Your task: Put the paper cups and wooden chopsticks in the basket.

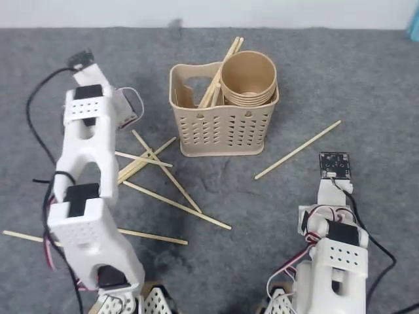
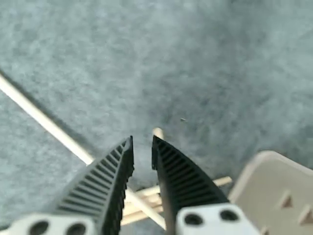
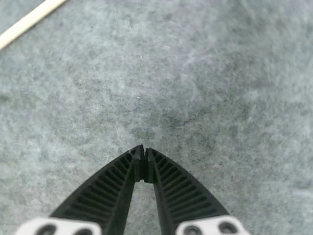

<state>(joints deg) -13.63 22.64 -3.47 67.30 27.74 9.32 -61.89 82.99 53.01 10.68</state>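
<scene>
A grey carpet (image 1: 340, 72) covers the table. In the high view the left arm (image 1: 85, 170) runs up the left side of the frame, and the right arm (image 1: 334, 255) sits in the lower right corner.

The beige basket (image 1: 222, 131) stands upright at upper centre. A stack of paper cups (image 1: 249, 75) is nested in its right part, and a few wooden chopsticks (image 1: 219, 75) lean in it just left of the cups, their ends poking above the rim.

Loose chopsticks (image 1: 157, 167) lie crossed on the carpet left of and below the basket, beside the left arm. Another (image 1: 150, 237) lies towards the lower left, partly under that arm. A single chopstick (image 1: 298, 150) lies slantwise right of the basket, well apart from the rest.

The left gripper (image 2: 142, 142) hangs over the crossed chopsticks (image 2: 146, 198) with its fingers a narrow slit apart, clasping nothing. A corner of the basket (image 2: 274, 186) is close by.

The right gripper (image 3: 143, 151) is over bare carpet with its fingertips pressed together and nothing between them. One chopstick (image 3: 29, 19) lies farther off.
</scene>
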